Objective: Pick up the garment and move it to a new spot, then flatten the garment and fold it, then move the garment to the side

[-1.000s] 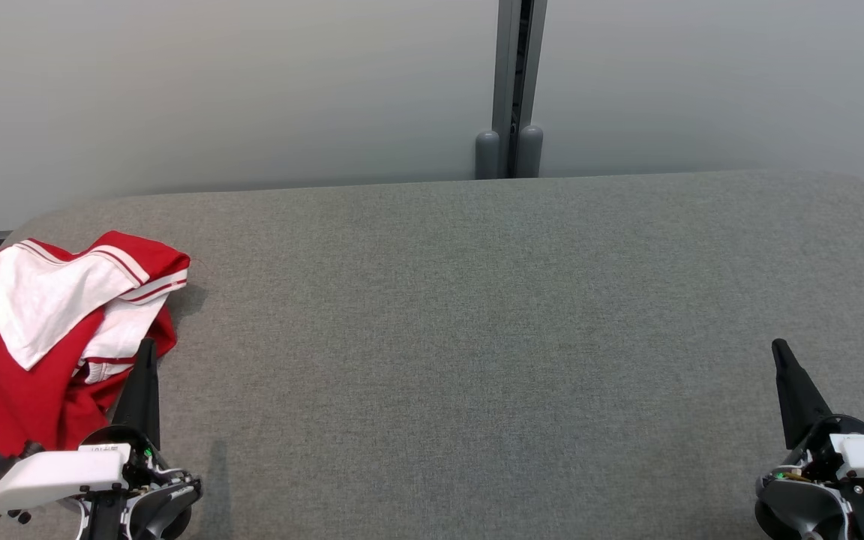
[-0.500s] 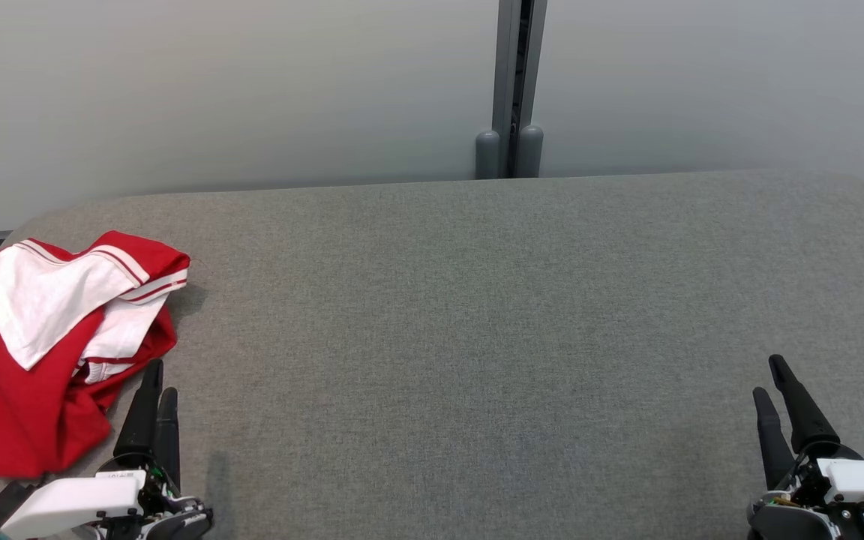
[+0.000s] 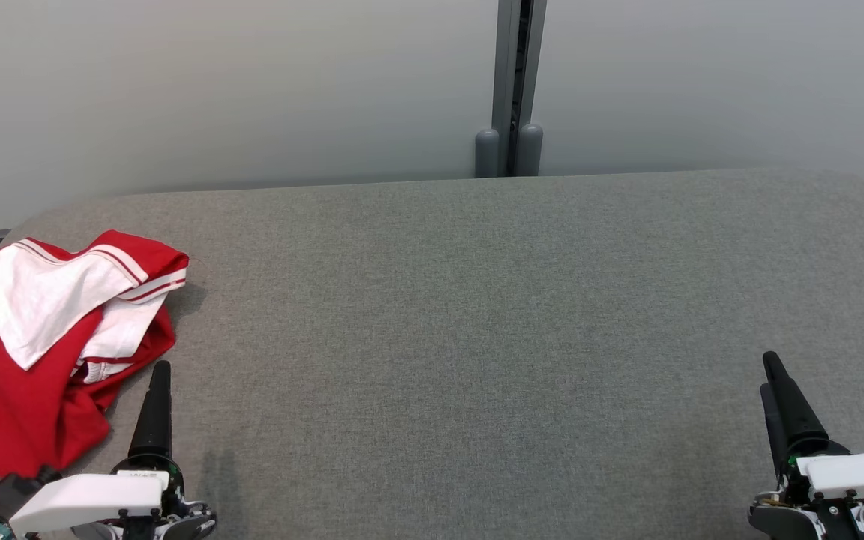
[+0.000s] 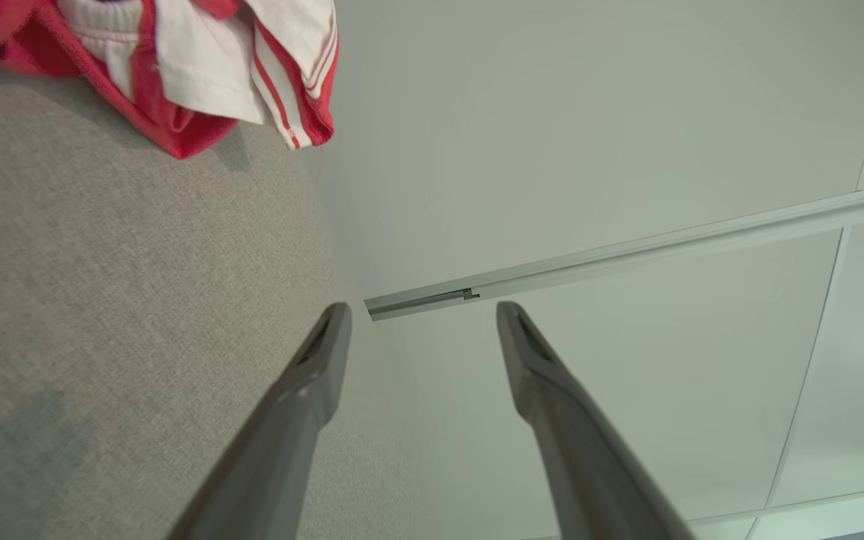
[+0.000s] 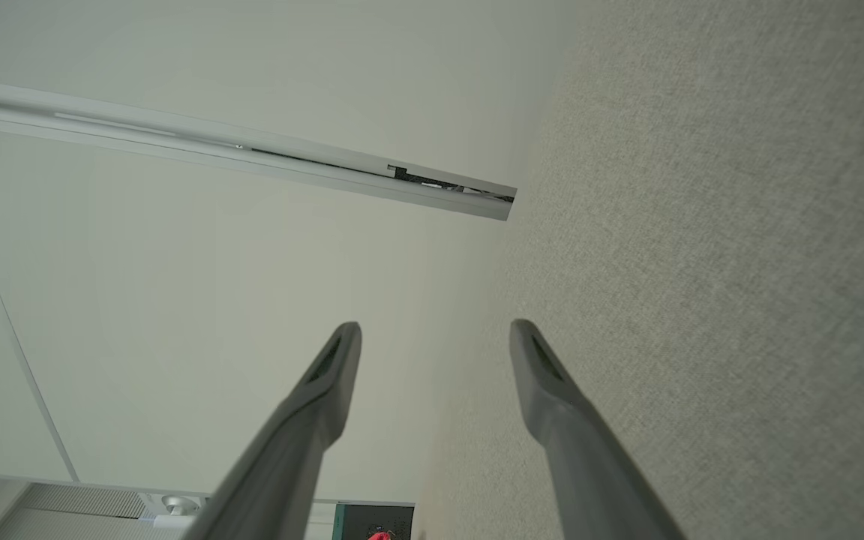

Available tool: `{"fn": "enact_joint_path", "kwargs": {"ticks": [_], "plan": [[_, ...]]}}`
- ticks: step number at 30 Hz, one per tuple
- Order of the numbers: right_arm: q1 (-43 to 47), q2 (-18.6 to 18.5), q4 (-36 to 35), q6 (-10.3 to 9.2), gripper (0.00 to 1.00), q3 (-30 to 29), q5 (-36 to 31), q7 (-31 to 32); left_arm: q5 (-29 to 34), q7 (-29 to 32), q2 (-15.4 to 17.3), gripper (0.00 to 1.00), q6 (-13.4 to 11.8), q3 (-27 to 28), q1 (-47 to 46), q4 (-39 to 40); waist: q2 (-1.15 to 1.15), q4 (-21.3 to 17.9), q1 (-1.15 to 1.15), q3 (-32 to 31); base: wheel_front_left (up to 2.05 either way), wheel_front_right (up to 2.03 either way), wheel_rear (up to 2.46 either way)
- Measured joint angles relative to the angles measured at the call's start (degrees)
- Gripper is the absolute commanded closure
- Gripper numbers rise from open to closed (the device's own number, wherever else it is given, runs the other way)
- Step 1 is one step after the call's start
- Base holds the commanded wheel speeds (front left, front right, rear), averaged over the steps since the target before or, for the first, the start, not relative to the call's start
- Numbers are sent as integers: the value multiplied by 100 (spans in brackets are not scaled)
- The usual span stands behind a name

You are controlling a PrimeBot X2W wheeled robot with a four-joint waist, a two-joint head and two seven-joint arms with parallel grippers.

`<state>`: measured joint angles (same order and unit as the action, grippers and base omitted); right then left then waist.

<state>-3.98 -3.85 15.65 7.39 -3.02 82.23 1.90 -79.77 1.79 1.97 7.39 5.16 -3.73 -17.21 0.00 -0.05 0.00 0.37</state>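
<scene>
Both hands at rest over a grey fabric-covered table [image 3: 477, 315], seen from the head and from each wrist. The left hand [image 3: 160, 369] sits at the lower left of the head view. In the left wrist view its two dark fingers [image 4: 304, 390] stand well parted with a clear gap between them, gripping nothing and touching nothing. The right hand [image 3: 768, 371] sits at the lower right, and in the right wrist view its fingers [image 5: 552, 405] are likewise spread wide and empty, over bare table fabric. The garment [image 3: 19, 390], red with white panels and thin red-and-white striped trim, lies crumpled in a loose heap at the table's left end, partly running past the left edge of the head view. Its nearest fold lies just beside the left hand's fingers but apart from them, and the left wrist view shows a strip of bare table between the fingertips and the cloth. The right hand is well apart from the garment, with the full width of the table between them. Behind the table stands a pale wall [image 3: 252, 90] of smooth panels, divided by a vertical grey post [image 3: 514, 75] with two rounded caps at its foot, close against the table's far edge.
</scene>
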Motion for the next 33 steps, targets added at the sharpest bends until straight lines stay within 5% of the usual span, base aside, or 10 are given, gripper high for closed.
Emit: {"fn": "enact_joint_path", "kwargs": {"ticks": [33], "plan": [[-13,58,196,1,0,156,-3533,-668,3574,-668,34,0,-300,-476,-8,-244,0,4,0,-40,0,0,0]]}}
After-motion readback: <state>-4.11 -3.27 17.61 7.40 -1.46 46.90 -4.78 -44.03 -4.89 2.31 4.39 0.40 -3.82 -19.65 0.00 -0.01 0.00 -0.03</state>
